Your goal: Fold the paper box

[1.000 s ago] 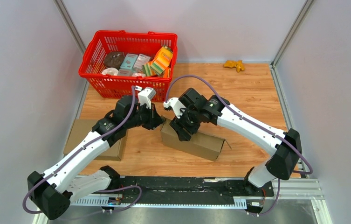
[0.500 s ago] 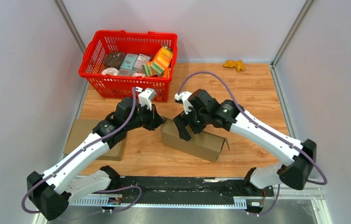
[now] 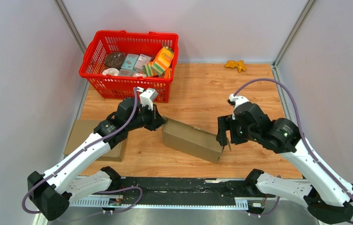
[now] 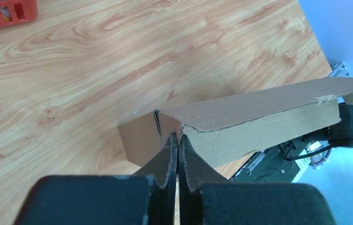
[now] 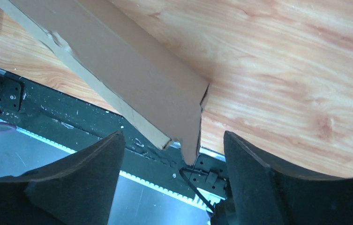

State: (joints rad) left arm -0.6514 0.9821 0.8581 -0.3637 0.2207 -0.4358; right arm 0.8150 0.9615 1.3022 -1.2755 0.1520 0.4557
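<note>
The paper box (image 3: 193, 139) sits mid-surface (image 3: 212, 91), a long brown carton slanting from upper left to lower right, just ahead of the arm bases. The left tool (image 3: 161, 123) is at the box's left end with its jaws pressed tight together, tips right on the corner where a flap edge splits. Whether any card is pinched between them, can't tell. Over on the right, the right tool (image 3: 224, 132) has its jaws spread wide around the box's right end. Its wrist view shows the carton's corner between the two fingers, clear of both. Behind sits a red basket (image 3: 100, 49) packed with groceries. A flat cardboard piece (image 3: 81, 132) lies under the left arm, and a small yellow object (image 3: 236, 65) is at the far edge.
</note>
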